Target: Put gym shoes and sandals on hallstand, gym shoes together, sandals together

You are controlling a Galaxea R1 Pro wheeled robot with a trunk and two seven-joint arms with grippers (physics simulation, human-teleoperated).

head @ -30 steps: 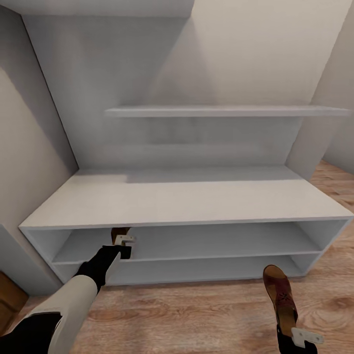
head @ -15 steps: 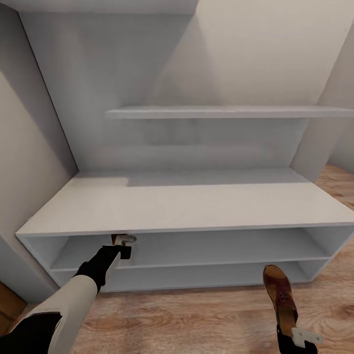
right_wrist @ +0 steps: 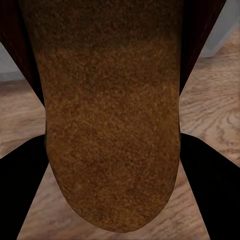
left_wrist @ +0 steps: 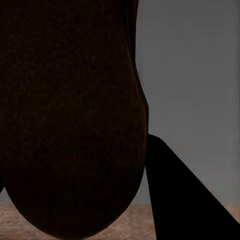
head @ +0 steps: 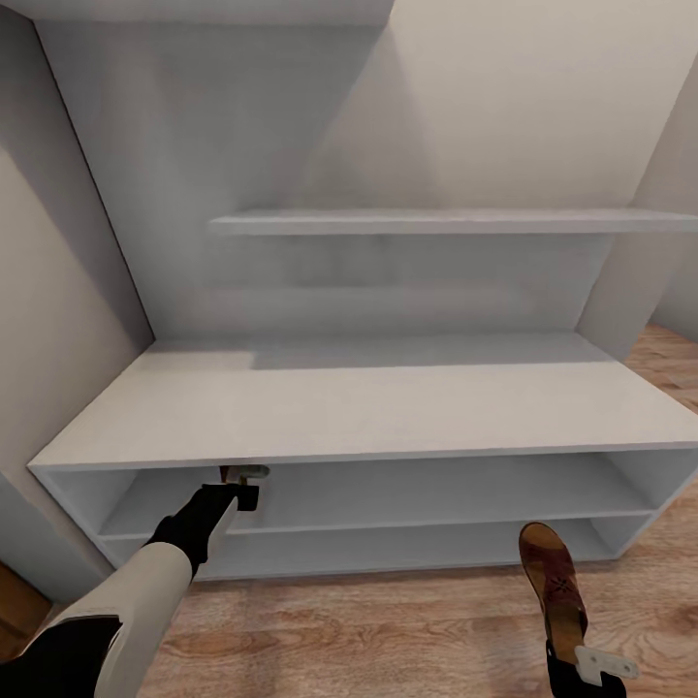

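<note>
Under hallstand top: left hand clamps sandal; right hand grips another.

Two brown leather sandals: one above the wood floor, one at the upper open shelf's mouth. One pale grey-white low bench unit with two long open shelves beneath. One floating wall shelf above it. Two robot arms: left, right.
</note>
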